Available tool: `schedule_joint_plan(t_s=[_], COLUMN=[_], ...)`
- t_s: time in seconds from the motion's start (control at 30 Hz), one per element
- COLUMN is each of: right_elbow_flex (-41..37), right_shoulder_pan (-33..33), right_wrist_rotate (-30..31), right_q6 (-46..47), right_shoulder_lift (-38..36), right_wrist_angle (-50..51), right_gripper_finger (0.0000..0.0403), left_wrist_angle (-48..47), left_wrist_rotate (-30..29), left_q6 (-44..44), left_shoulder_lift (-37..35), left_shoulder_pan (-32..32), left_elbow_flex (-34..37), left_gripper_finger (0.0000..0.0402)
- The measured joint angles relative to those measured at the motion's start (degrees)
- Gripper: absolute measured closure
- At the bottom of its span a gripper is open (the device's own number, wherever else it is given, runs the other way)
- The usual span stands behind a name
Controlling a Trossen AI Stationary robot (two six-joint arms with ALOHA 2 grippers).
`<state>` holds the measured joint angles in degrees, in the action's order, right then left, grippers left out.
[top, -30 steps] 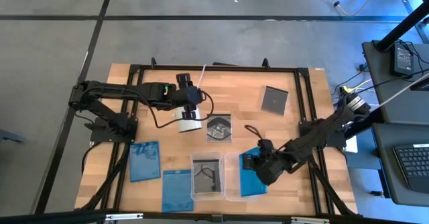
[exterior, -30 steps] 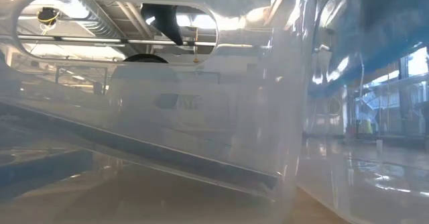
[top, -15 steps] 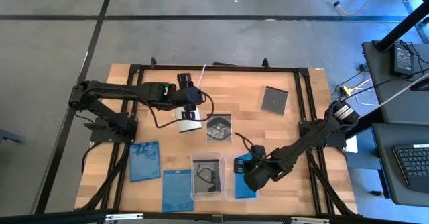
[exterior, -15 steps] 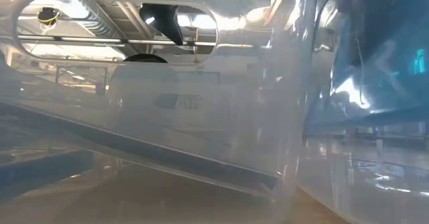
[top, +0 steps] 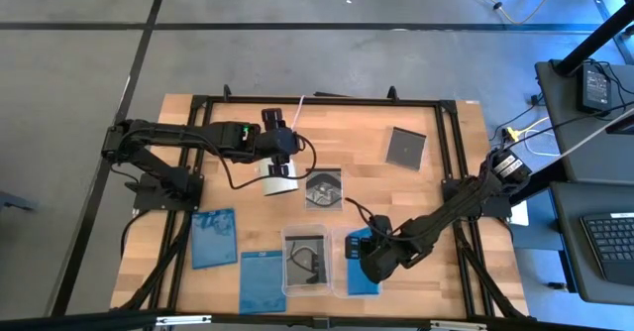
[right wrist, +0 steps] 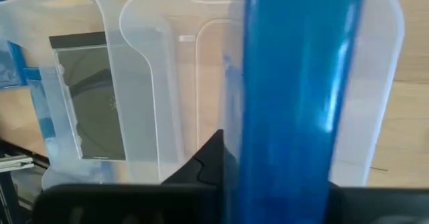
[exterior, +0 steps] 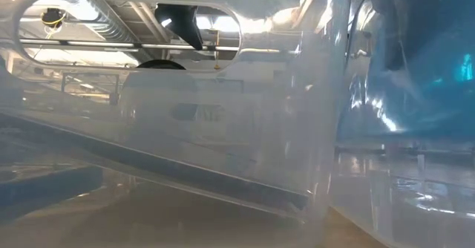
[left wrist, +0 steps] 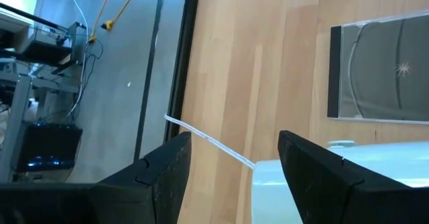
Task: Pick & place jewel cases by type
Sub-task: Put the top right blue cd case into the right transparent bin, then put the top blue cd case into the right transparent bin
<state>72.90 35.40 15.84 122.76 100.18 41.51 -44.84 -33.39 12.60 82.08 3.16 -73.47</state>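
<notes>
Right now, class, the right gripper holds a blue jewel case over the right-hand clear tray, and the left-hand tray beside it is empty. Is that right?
Not quite. The left-hand tray is not empty: a clear jewel case already lies in it, as the right wrist view shows. The rest stands: the right gripper holds a blue jewel case over the right-hand clear tray.

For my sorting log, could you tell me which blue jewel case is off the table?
The blue jewel case gripped by the right gripper, over the right-hand tray; the other two lie flat.

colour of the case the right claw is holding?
Translucent blue case, gripped by the right claw over a tray; clearest in the right wrist view.
</notes>
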Motion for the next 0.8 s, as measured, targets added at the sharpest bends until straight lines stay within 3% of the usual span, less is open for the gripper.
schedule_joint_plan(t_s=[0.27,0.63,0.8], right_elbow_flex=[0.0,0.0,0.0], right_shoulder_pan=[0.0,1.7,3.2], right_wrist_rotate=[0.0,1.7,5.7], right_q6=[0.0,-0.3,-12.8], right_shoulder_lift=[-0.2,-8.1,-12.9], right_wrist_angle=[0.2,10.8,22.9], right_gripper_finger=[0.0289,0.0284,0.0284], left_wrist_angle=[0.0,-0.1,-0.8], left_wrist_rotate=[0.0,0.0,4.0], left_q6=[0.1,1.7,0.5], left_shoulder_lift=[0.0,0.0,-1.2], left_shoulder_pan=[0.0,0.0,0.1], left_elbow_flex=[0.0,0.0,0.0], left_gripper_finger=[0.018,0.018,0.018])
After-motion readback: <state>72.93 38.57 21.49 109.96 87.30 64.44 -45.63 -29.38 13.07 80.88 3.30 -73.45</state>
